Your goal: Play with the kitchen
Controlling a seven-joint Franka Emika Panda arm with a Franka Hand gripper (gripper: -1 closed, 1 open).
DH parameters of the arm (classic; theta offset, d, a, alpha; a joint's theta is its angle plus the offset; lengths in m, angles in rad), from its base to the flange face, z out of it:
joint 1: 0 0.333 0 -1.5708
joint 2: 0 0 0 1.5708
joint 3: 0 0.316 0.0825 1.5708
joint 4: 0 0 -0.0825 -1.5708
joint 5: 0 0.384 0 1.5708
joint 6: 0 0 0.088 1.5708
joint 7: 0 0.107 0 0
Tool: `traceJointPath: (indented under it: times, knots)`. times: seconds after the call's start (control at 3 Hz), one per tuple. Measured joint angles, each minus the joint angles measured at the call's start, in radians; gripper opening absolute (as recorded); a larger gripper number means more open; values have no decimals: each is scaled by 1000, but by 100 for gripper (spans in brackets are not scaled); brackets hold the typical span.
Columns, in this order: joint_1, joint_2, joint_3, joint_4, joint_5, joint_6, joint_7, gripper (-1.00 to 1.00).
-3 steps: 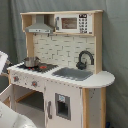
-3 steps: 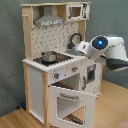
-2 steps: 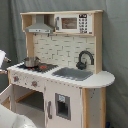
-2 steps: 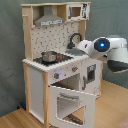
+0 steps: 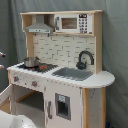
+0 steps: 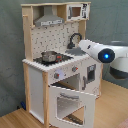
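Observation:
The kitchen (image 5: pixel 65 75) (image 6: pixel 55 60) is a tall white and light-wood toy with a grey hood (image 5: pixel 39 27), a microwave (image 5: pixel 72 22), a black faucet (image 5: pixel 84 59), a sink (image 5: pixel 75 73) and a stove carrying a small pot (image 6: pixel 49 56). Its oven door (image 6: pixel 70 102) hangs open, seen in the second exterior view. My white arm (image 6: pixel 102 54), with a blue light on it, reaches in from the second exterior view's right. Its gripper (image 6: pixel 82 45) end hangs in front of the counter near the sink, touching nothing I can see.
A grey curtain (image 5: pixel 115 55) hangs behind the kitchen. The toy stands on a wooden floor (image 6: pixel 15 120). Part of my arm's white casing (image 5: pixel 10 121) fills the first exterior view's bottom left corner.
My arm has turned and its gripper has risen a little in the second exterior view. In the first exterior view its white casing has sunk lower at the left.

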Motion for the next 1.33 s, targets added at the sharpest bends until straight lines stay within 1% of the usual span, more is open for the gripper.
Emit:
traceJointPath:
  times: [0.67,1.0,1.33]
  knots:
    - [-5,-107,29,1,-173,8,0,100]
    - [-7,-143,55,1,-264,27,0,100]
    - [-7,-170,98,1,-357,62,-7,100]
